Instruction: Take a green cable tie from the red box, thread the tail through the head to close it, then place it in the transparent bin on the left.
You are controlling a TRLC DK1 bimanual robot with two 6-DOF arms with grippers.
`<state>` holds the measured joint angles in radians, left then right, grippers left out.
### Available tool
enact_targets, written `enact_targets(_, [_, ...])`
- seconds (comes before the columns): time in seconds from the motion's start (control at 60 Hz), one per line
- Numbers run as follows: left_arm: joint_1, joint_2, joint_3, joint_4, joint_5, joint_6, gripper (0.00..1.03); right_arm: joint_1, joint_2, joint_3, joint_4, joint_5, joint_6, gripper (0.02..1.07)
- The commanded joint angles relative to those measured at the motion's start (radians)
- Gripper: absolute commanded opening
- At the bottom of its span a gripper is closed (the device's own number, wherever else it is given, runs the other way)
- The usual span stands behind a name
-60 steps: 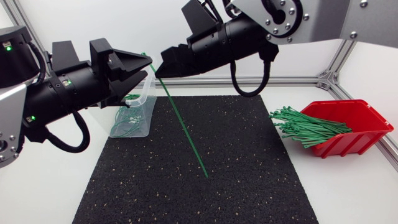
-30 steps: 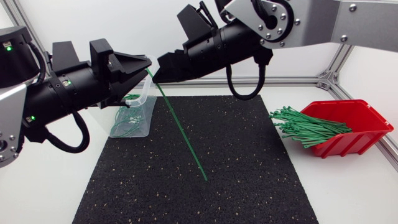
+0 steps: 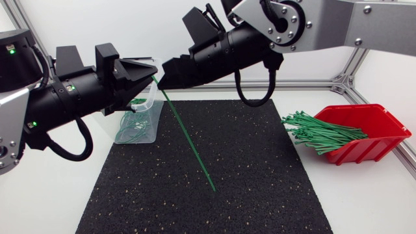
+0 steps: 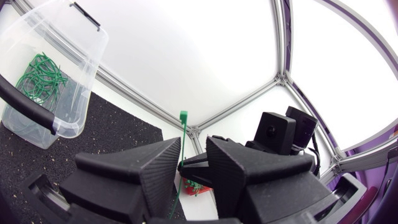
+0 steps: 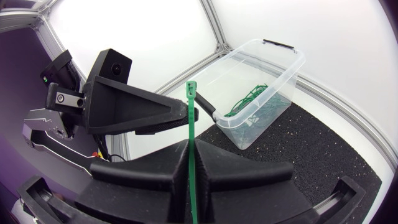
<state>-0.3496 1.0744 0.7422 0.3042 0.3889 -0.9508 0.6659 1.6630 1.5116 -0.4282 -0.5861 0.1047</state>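
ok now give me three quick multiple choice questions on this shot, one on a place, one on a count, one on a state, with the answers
1. Where does the bundle of straight ties lie?
a) in the transparent bin
b) in the red box
c) in the middle of the mat

2. How many ties are held up in the air?
a) one
b) two
c) four

3. The right gripper is
a) open and empty
b) shut on the bin's rim
c) shut on the cable tie

Answers:
1 b: the bundle spills out of the box's open front.
2 a: a single green strip slants down from the fingertips.
3 c: the right wrist view shows both fingers pressed on the tie, its head sticking up above them.
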Motion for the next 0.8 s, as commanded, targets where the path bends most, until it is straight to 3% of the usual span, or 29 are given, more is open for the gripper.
enact_targets(0.0, [0.009,0.007,0.009,0.003,0.01,-0.036,0.29,0.008,0.006,-0.027,-0.009,0.005,0.013,0.11])
enact_targets(0.25, [0.008,0.005,0.003,-0.004,0.01,-0.036,0.24,0.008,0.001,-0.027,-0.004,0.012,0.013,0.11])
enact_targets(0.367, [0.008,0.005,0.0,-0.004,0.004,-0.036,0.16,0.009,0.001,-0.025,-0.004,0.012,0.013,0.11])
enact_targets(0.517, [0.006,0.004,-0.004,-0.004,0.004,-0.036,0.15,0.008,0.0,-0.028,-0.003,0.014,0.012,0.11])
enact_targets(0.633, [0.008,0.004,-0.006,-0.004,-0.001,-0.036,0.07,0.009,-0.002,-0.028,-0.003,0.014,0.012,0.11])
enact_targets(0.783, [0.008,0.002,-0.009,-0.005,-0.004,-0.034,0.04,0.011,-0.005,-0.028,-0.003,0.014,0.01,0.11])
